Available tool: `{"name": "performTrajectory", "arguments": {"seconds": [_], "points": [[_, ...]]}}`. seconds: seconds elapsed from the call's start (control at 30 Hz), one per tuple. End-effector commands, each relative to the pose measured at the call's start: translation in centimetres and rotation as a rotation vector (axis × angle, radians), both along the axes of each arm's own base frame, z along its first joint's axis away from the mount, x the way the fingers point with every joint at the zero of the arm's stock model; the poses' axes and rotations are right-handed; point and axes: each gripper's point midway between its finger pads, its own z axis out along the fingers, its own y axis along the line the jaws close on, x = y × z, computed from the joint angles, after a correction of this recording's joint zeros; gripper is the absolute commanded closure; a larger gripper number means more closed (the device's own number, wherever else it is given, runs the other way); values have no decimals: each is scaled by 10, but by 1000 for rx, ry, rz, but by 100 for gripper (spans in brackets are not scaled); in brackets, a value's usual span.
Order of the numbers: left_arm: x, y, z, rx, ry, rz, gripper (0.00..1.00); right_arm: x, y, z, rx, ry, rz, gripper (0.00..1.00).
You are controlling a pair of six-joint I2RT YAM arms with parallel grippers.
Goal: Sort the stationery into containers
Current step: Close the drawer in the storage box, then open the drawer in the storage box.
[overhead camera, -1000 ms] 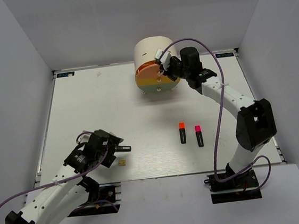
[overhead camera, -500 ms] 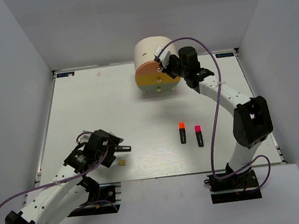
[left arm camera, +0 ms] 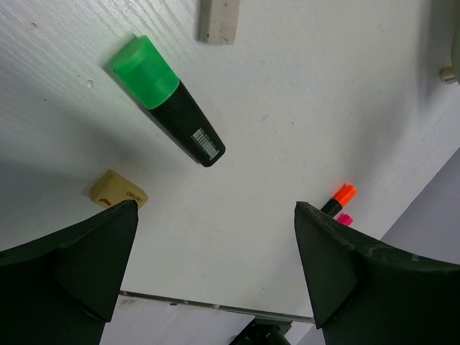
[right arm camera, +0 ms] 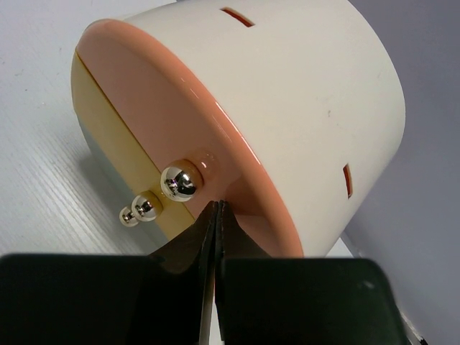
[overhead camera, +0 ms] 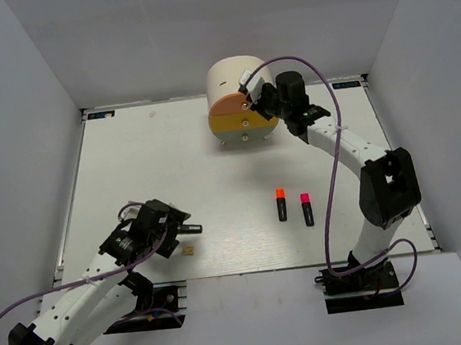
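**Desk:** What are you seeing on the right side?

**Operator:** I'm looking through the right wrist camera. The right gripper (right arm camera: 216, 207) is pinched fully together, finger against finger, and gripping no item. Its tips are sitting just beside and below the top knob (right arm camera: 178, 182), right at the peach-orange drawer front (right arm camera: 172, 108). I'm not able to tell whether they are touching it.

**Desk:** And the unit itself?

**Operator:** The cream desk unit (overhead camera: 233, 75) is standing at the far side of the table (overhead camera: 155, 164). The peach-orange front is lying against the shell. The yellow drawer front (right arm camera: 108, 122) is showing below it, and the pale grey one is barely showing under that. Two smaller knobs (right arm camera: 144, 206) are lining up beneath the first.

**Desk:** Left side?

**Operator:** I'm holding the left gripper (left arm camera: 214, 210) spread wide and empty, low over the near left part of the table. Between its fingers I'm seeing the green-capped highlighter (left arm camera: 167, 100) lying flat at a slant. The tan block (left arm camera: 118, 194) is lying near it, close to one finger, and the white eraser (left arm camera: 218, 18) is poking in at the top edge of that view.

**Desk:** Anything else loose?

**Operator:** The orange-capped highlighter (overhead camera: 281, 203) and the pink-capped highlighter (overhead camera: 307, 208) are lying side by side, apart, in front of the right arm and well away from the unit.
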Motion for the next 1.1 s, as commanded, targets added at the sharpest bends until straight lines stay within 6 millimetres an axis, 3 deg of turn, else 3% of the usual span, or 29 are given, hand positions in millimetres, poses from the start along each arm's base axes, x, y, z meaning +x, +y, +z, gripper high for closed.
{"name": "performTrajectory", "arguments": {"seconds": [0.0, 0.2, 0.33, 0.43, 0.47, 0.53, 0.63, 0.7, 0.73, 0.8, 0.87, 0.9, 0.93, 0.97, 1.07], "points": [[2, -2, 2, -15, -8, 6, 0, 9, -1, 23, 42, -55, -20, 98], [4, -1, 3, -8, -22, 3, 0, -35, 7, 26, 100, -16, 104, 96], [11, -3, 9, 18, -50, -30, 5, -57, 3, 14, 136, 63, 118, 91], [21, -11, 20, 33, -92, -74, 12, -72, 1, 13, 173, 120, 115, 69], [26, -14, 21, 42, -97, -86, 15, -78, -2, 6, 176, 145, 109, 49], [34, -19, 25, 72, -116, -130, 26, -89, -6, -4, 208, 207, 89, 30], [44, -27, 33, 110, -146, -201, 44, -100, -9, -4, 263, 265, 60, 24], [53, -33, 41, 129, -170, -233, 51, -106, -10, -12, 294, 328, 42, 24], [54, -35, 36, 164, -156, -279, 56, -110, -11, -17, 308, 360, 35, 24], [62, -40, 44, 189, -170, -312, 56, -115, -14, -32, 371, 459, -13, 28], [65, -41, 43, 224, -157, -345, 48, -116, -12, -30, 475, 522, -45, 42], [67, -40, 42, 237, -150, -339, 44, -120, -14, -43, 491, 563, -62, 46], [64, -38, 40, 250, -141, -351, 40, -118, -10, -38, 541, 570, -61, 54], [64, -38, 37, 261, -133, -360, 33, -119, -8, -43, 580, 620, -83, 56], [63, -36, 38, 261, -133, -360, 28, -116, -4, -56, 673, 711, -137, 57]]}}
